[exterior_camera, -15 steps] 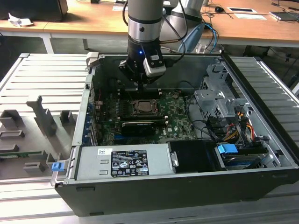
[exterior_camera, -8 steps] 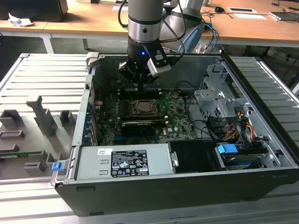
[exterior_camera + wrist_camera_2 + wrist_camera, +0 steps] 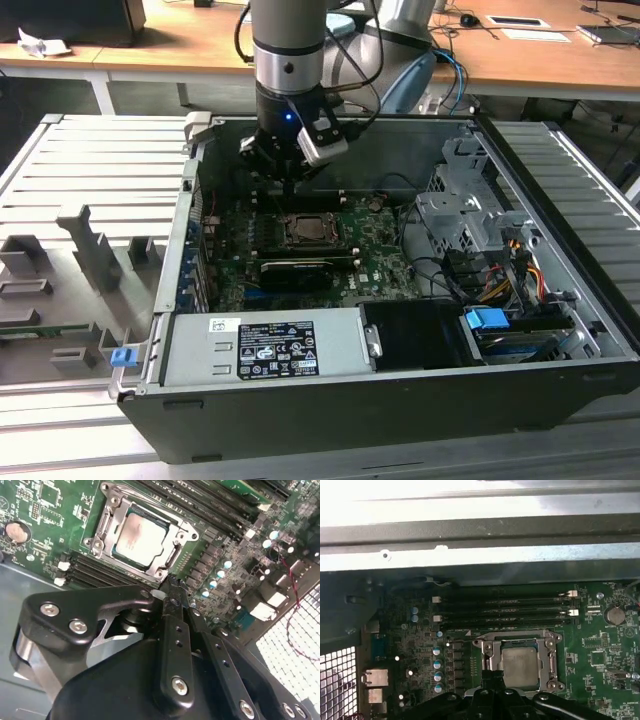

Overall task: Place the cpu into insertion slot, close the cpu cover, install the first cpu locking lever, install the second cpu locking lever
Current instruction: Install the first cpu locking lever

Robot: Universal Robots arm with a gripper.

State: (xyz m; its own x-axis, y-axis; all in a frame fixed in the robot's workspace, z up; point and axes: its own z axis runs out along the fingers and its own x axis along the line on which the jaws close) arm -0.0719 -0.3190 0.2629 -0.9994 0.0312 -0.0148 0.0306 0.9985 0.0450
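The cpu, a pale silver square chip, lies flat inside the insertion slot on the green board; the first wrist view has the cpu low in its picture. The cpu cover, a thin metal frame, is down around the chip, as the cover in the first wrist view confirms. Thin metal levers run along the socket's sides; whether they are latched I cannot tell. My gripper hangs just above the board at the socket's far edge, shut on nothing. Both wrist views place the gripper's tip right beside the socket's rim.
Memory slots run between the socket and the case's back wall. A black ribbed block sits in front of the socket, then the grey power supply. A drive cage and cables fill the exterior view's right. A grey fixture tray lies outside the case.
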